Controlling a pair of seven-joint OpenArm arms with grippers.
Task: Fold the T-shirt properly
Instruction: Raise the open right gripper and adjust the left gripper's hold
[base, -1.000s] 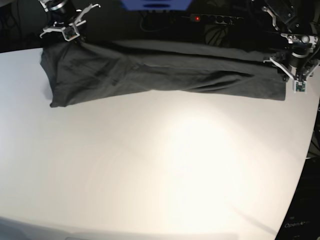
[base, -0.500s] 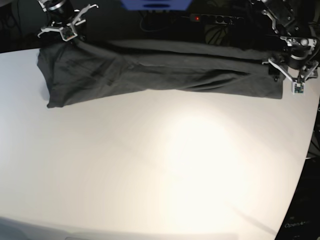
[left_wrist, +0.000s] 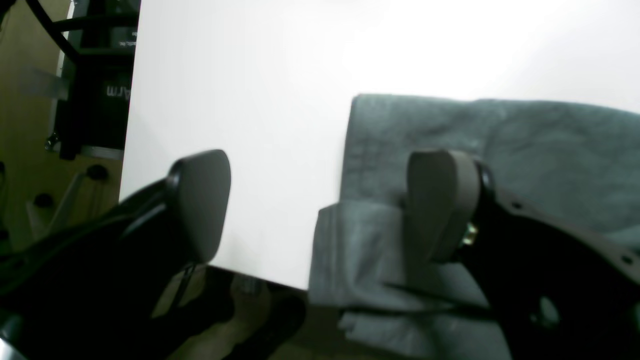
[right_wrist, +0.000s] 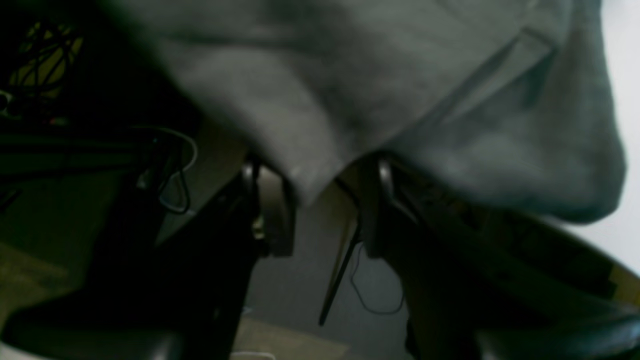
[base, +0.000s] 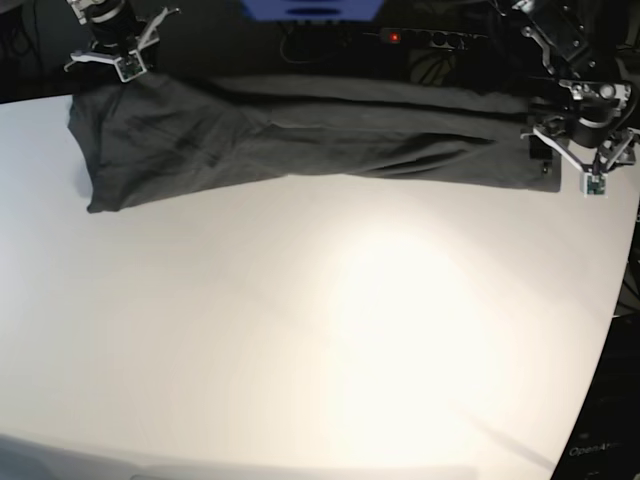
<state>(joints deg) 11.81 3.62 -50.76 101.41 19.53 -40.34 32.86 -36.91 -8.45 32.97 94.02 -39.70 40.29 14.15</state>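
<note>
The dark grey T-shirt (base: 300, 135) lies as a long folded band along the far edge of the white table (base: 320, 330). In the base view my right gripper (base: 116, 58) is at the far left, with the shirt's end raised to it. The right wrist view shows its jaws (right_wrist: 325, 200) narrow, with a blurred corner of the T-shirt (right_wrist: 400, 75) loose between the fingertips. At the far right, my left gripper (base: 585, 142) hovers over the shirt's other end. The left wrist view shows this gripper (left_wrist: 320, 200) wide open, one finger (left_wrist: 435, 200) over the T-shirt (left_wrist: 500, 140) and the other over bare table.
A power strip (base: 430, 38) with a red light and a blue object (base: 310, 10) sit in the dark behind the table. The table's far edge (left_wrist: 215, 265) runs just under the left gripper, and the shirt's end hangs a little over it.
My left gripper has opened wide and let go of the shirt's right end. The right gripper has drawn the left end further back and to the left, and the whole band has shifted toward the far edge.
</note>
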